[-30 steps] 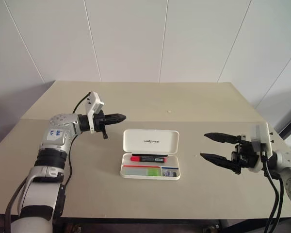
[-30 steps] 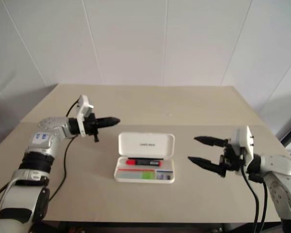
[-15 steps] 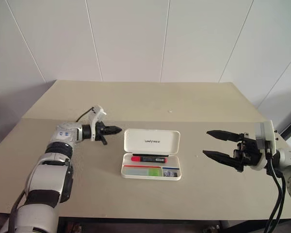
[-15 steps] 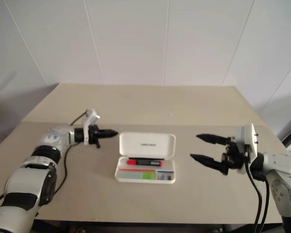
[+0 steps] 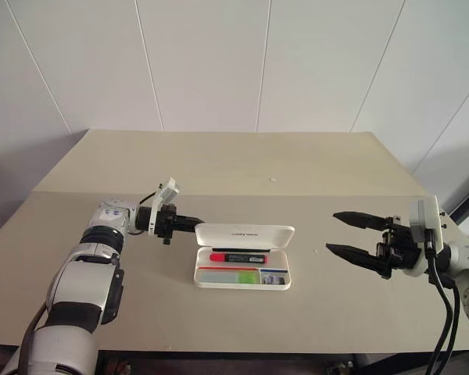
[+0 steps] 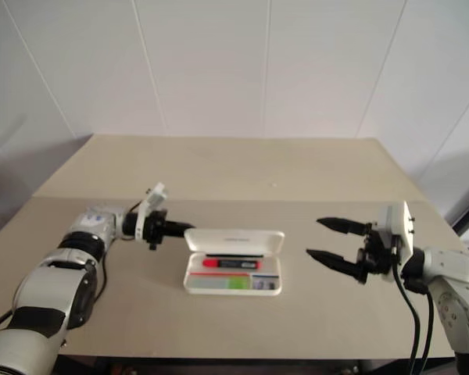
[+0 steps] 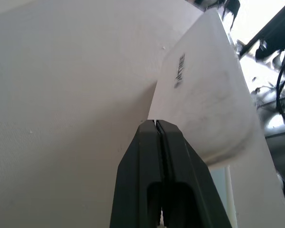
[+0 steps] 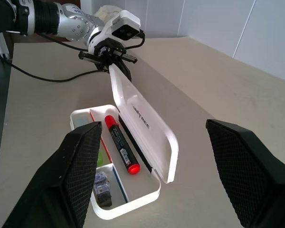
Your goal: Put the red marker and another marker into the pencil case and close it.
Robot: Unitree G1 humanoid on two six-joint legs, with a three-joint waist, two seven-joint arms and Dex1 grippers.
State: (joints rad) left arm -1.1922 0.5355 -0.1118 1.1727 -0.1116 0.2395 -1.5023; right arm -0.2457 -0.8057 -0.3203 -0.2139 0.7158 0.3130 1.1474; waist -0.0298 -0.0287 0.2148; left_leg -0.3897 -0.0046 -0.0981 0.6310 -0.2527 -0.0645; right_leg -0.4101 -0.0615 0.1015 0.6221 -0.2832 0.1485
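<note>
Left wrist view: left hand (image 7: pixel 155 124) pressed together, tips against half-lowered pencil case (image 7: pixel 204 90) lid

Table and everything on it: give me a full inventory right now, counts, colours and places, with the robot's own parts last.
table: one, beige, against a white panelled wall.
pencil case: one, white, mid-table, lid partly tipped over the tray.
red marker: one, black with red ends, lying in the back of the case.
green marker: one, light green, lying in the front of the case.
small dark item: one, in the case's end compartment; cannot tell what it is.
left gripper: one, black, shut, its tip at the lid's left end.
right gripper: one, black, open, holding nothing, right of the case.
</note>
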